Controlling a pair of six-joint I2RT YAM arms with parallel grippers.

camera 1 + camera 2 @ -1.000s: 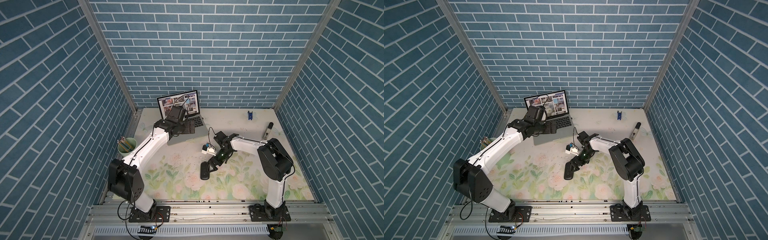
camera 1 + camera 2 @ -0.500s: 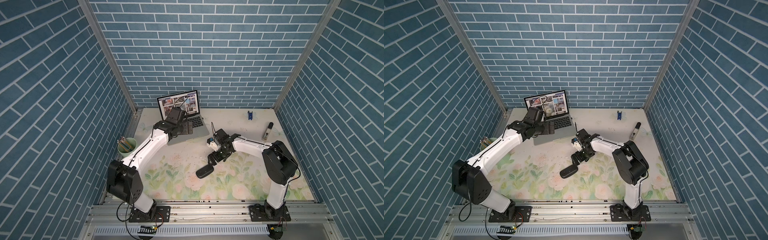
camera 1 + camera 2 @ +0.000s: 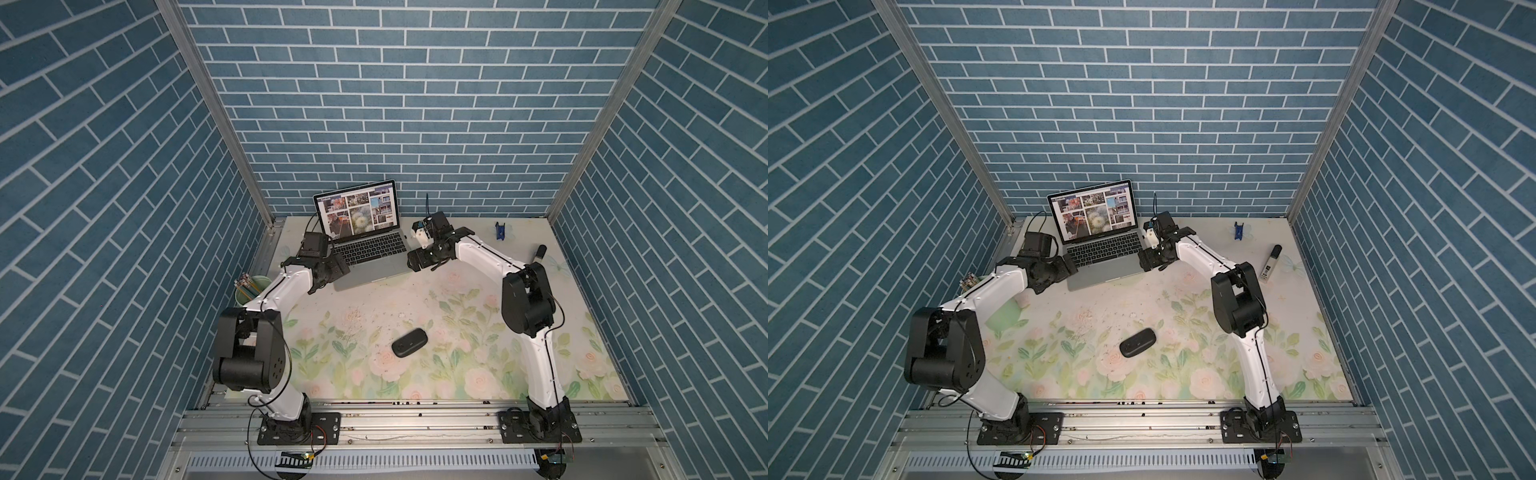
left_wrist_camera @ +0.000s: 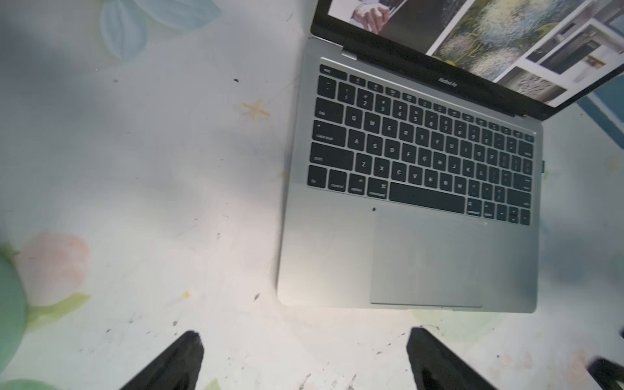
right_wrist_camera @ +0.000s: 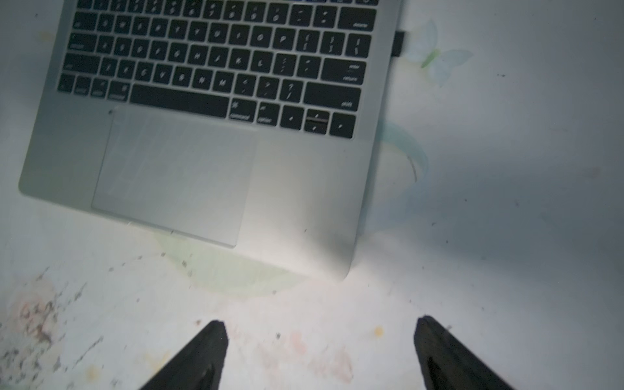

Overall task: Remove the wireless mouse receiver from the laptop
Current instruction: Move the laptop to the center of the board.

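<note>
Both top views show the laptop [image 3: 374,269] standing open at the back of the flowered surface [image 3: 457,332], its screen lit with a grid of photos. The left hand [image 3: 338,270] sits at the laptop's front left corner, and the right hand [image 3: 415,262] sits at its front right corner. A flat black mouse [image 3: 409,343] lies alone, well apart from both, toward the front middle. A black-capped white stick [image 3: 1271,266] lies near the right wall, and a green cup of pencils [image 3: 249,286] stands beside the left arm.

In the left wrist view, the left hand's dark fingers [image 4: 182,361] are spread wide with nothing between them. They are over bare surface, just off the laptop's front left corner. The wireless mouse receiver [image 4: 543,166] is only a tiny dark stub on the laptop's far side edge, level with the keyboard.

In the right wrist view, the right hand's fingers [image 5: 445,358] are also spread and empty, near the front right corner. The receiver [image 5: 398,43] juts from the laptop's right edge beside the upper key rows, well apart from the fingers.
</note>
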